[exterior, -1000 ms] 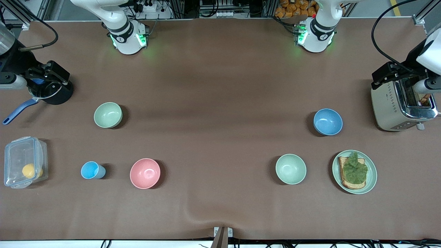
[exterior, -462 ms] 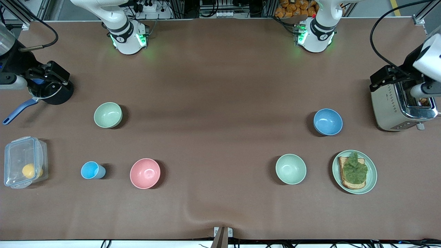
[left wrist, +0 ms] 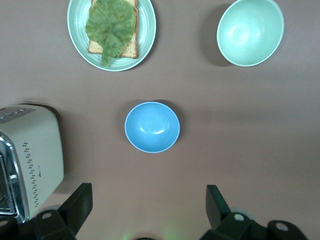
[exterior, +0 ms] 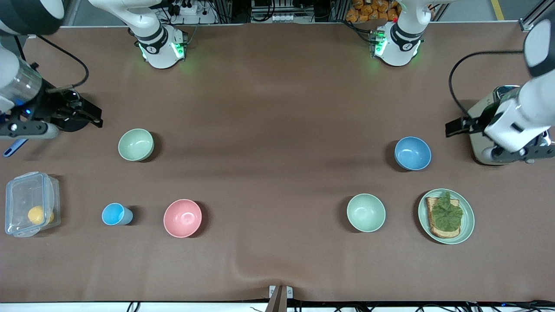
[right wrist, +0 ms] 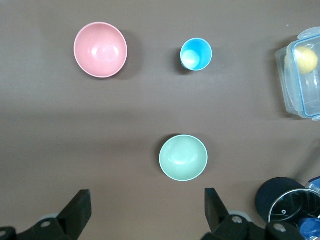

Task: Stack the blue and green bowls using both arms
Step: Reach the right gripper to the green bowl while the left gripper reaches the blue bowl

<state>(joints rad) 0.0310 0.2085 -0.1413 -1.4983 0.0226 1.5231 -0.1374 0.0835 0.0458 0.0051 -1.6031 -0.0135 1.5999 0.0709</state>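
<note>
Both open and empty, the left gripper point(left wrist: 147, 212) hangs near the blue bowl point(exterior: 412, 153), at its 3 o'clock, and the right gripper point(right wrist: 147, 212) near the green bowl point(exterior: 136, 144), at its 9 o'clock.

Bare brown table point(exterior: 277, 130) surrounds the blue bowl point(exterior: 412, 153), with a toaster point(exterior: 483, 130) close at its 3 o'clock in the front view. The toast plate point(exterior: 467, 225) and mint bowl point(exterior: 366, 212) sit at 5 and 7 o'clock, apart from it.

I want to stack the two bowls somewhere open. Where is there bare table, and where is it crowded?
Widest bare stretch: mid-table, between the green bowl and blue bowl. Also bare between the pink bowl and mint bowl. Crowded at both table ends.
</note>
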